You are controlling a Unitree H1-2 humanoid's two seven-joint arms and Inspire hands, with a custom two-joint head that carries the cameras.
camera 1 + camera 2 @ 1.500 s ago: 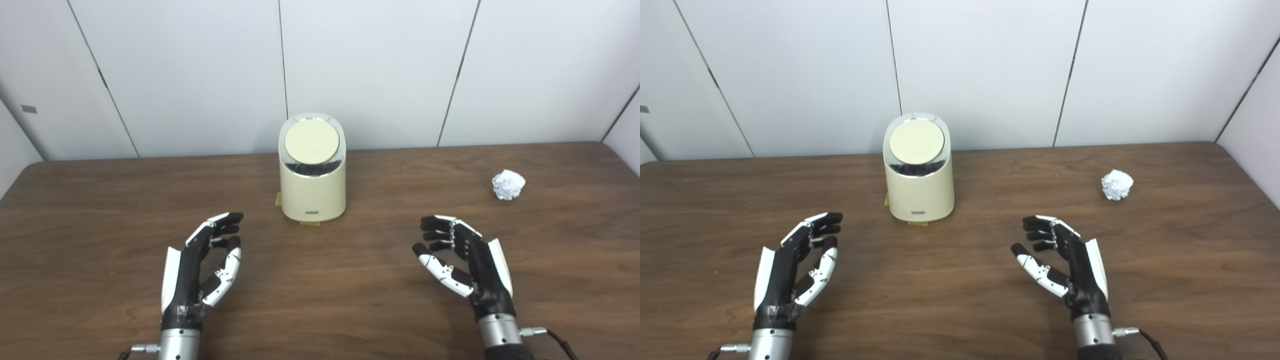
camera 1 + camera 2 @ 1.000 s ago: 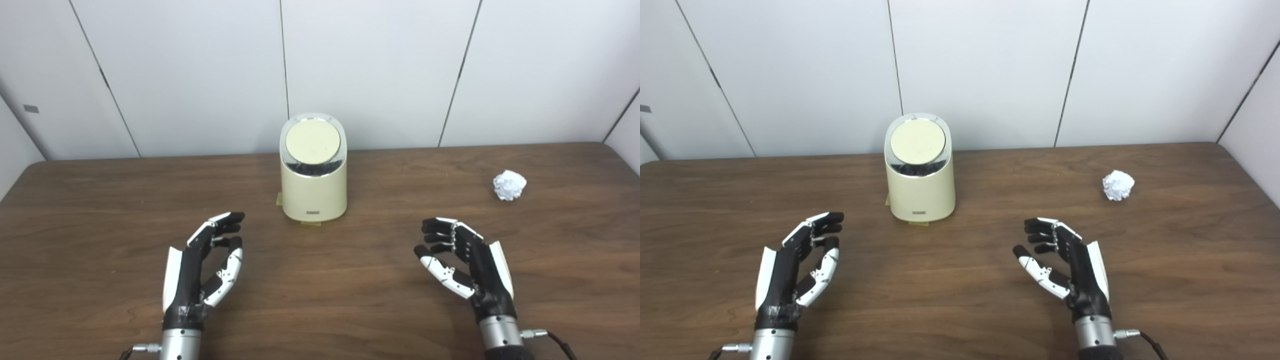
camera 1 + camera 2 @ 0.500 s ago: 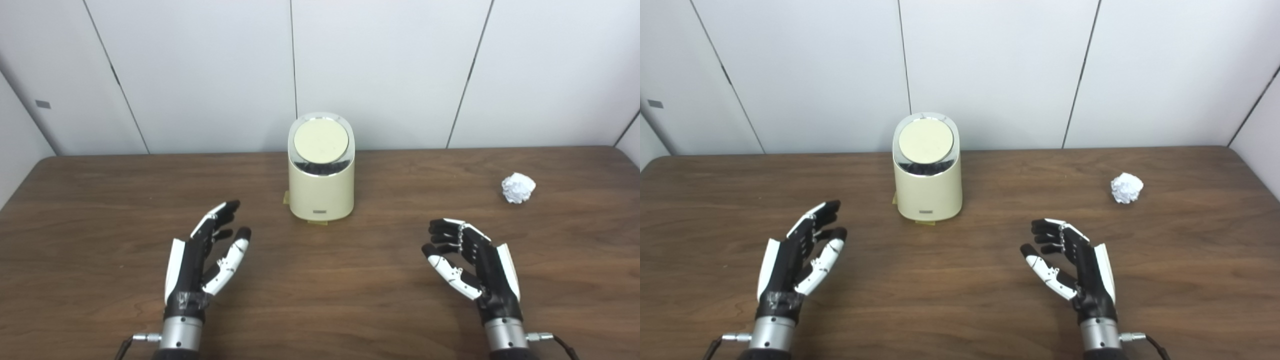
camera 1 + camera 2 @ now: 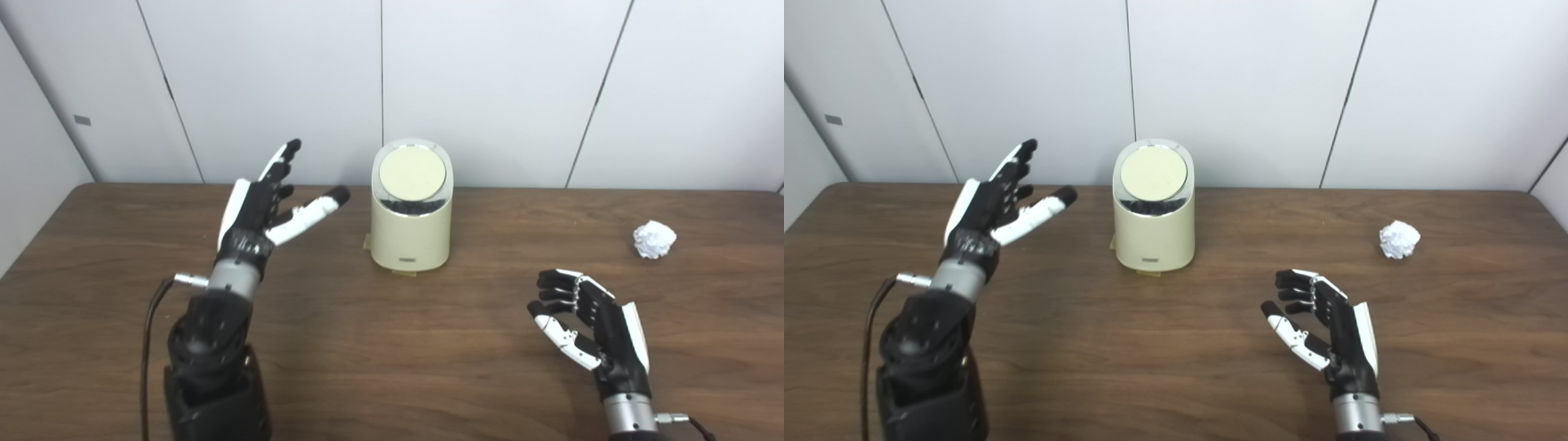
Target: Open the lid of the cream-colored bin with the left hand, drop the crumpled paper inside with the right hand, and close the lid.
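On the left side of the table [image 4: 110, 257] we saw the biggest change: our left hand [image 4: 260, 205], which half a second before hovered low near the front edge, had risen well above the wood with its fingers spread and empty, thumb pointing toward the bin. At the middle stood one cream-colored bin [image 4: 411, 211], its round lid [image 4: 411, 173] still shut. Our right hand [image 4: 591, 327] had stayed low near the front, fingers loosely curled apart, holding nothing. Farthest right lay one crumpled paper [image 4: 654, 239], well apart from both hands.
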